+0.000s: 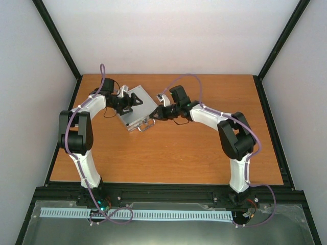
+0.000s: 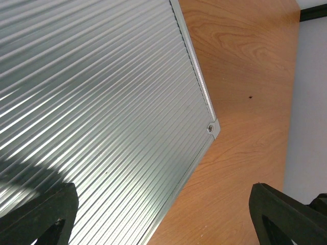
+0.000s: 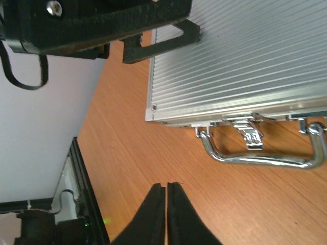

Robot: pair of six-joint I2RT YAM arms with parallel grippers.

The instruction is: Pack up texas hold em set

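The texas hold em set shows only as a closed silver ribbed case [image 1: 134, 108] lying flat on the wooden table, its chrome handle [image 1: 145, 126] facing the near side. My left gripper [image 1: 134, 102] hovers over the lid [image 2: 92, 102], open, with its black fingers [image 2: 286, 214] spread wide and nothing between them. My right gripper [image 1: 152, 116] sits by the case's right front corner, shut with nothing between its fingertips. In the right wrist view the gripper [image 3: 166, 186] points at bare table just short of the handle [image 3: 260, 159] and a latch [image 3: 250, 135].
The wooden table [image 1: 179, 153] stretches around the case, bounded by black frame rails [image 1: 271, 127] and white walls. The left arm's black wrist [image 3: 92, 25] hangs over the case's far corner in the right wrist view.
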